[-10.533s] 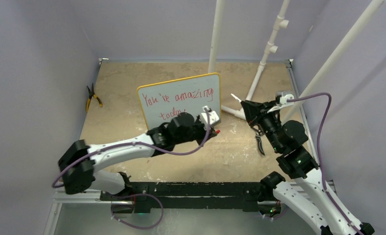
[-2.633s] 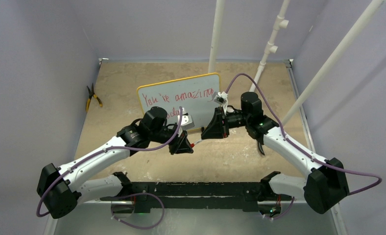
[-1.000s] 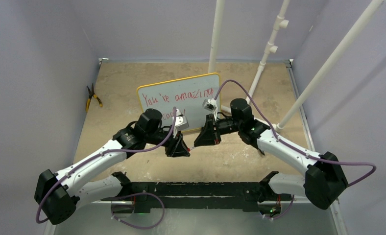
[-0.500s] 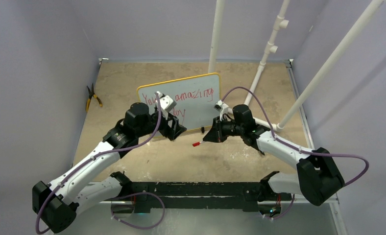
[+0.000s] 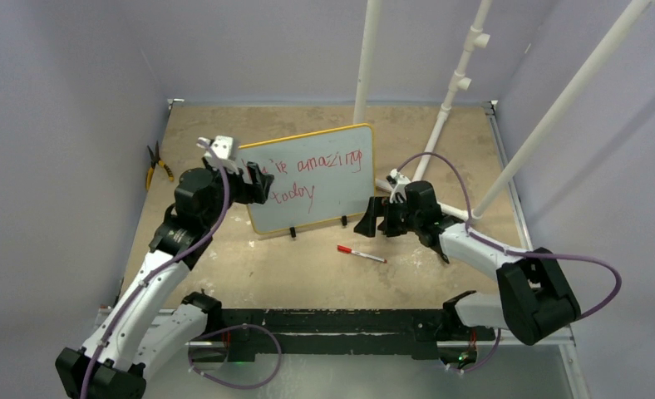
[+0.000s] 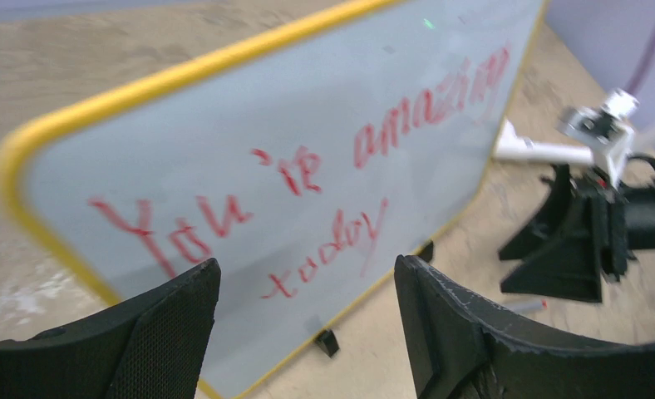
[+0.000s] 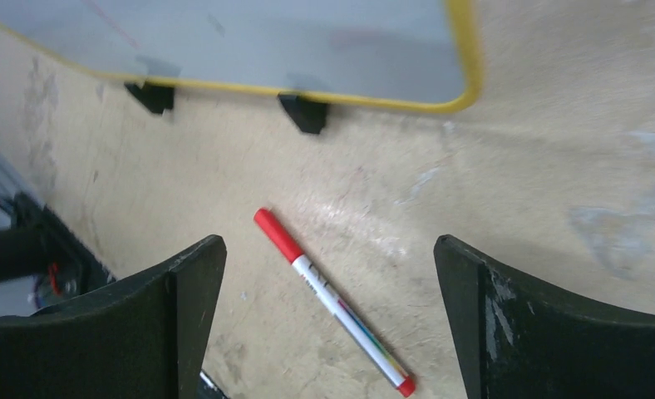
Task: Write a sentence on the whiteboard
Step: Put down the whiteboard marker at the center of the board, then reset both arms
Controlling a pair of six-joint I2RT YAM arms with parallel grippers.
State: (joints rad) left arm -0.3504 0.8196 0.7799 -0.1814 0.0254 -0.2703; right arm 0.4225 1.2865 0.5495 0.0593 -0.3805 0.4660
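The whiteboard (image 5: 312, 187) stands upright on small black feet mid-table, with "You're amazing today" in red on it. My left gripper (image 5: 256, 184) hovers at its left end, open and empty; in the left wrist view the board (image 6: 307, 125) fills the space beyond the left gripper (image 6: 306, 266). A capped red-and-white marker (image 5: 360, 253) lies flat on the table in front of the board. My right gripper (image 5: 372, 219) is just right of it, open; the right wrist view shows the marker (image 7: 332, 303) lying free below the right gripper (image 7: 328, 243), with the board's lower edge (image 7: 224, 41) beyond.
Yellow-handled pliers (image 5: 158, 165) lie at the table's far left. A white pipe stand (image 5: 453, 91) rises behind the board on the right, its foot (image 5: 395, 187) close to the right gripper. Purple walls enclose the table.
The two grippers, together in front of the board a second ago, have drawn apart. The right one opened and the marker now lies on the table. The left one opened and swung up-left.
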